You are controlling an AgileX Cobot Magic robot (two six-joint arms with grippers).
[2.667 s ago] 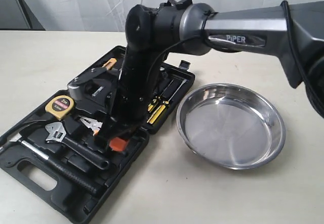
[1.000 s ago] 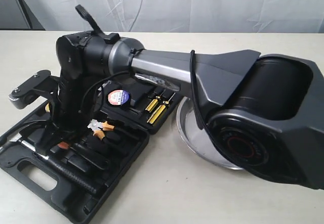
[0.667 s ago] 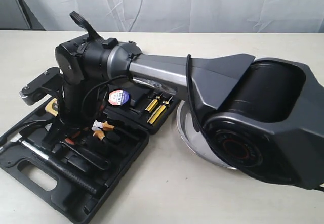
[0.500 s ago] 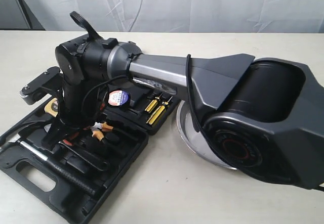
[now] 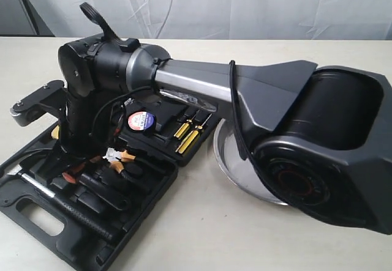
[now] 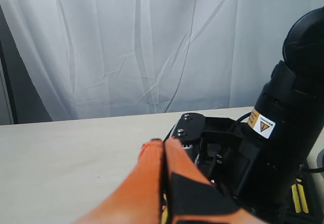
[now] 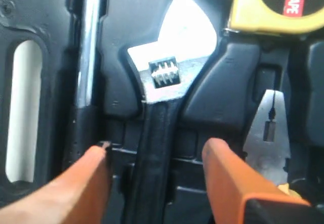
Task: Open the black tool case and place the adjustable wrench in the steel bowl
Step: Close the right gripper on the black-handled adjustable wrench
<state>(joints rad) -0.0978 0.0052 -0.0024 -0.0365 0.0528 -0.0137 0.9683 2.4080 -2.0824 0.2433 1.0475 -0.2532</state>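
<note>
Shifted leftward, right gripper (image 7: 156, 150) spreads wide astride adjustable wrench (image 7: 162, 77).

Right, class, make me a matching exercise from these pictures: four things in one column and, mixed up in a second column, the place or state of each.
Column 1
1. adjustable wrench
2. left gripper
3. right gripper
4. steel bowl

Column 2
A. shut, nothing between its fingers
B. partly hidden behind the right arm
C. lying in its recess in the black tool case
D. open, one finger on each side of a black handle

Pairs: 1-C, 2-A, 3-D, 4-B
</note>
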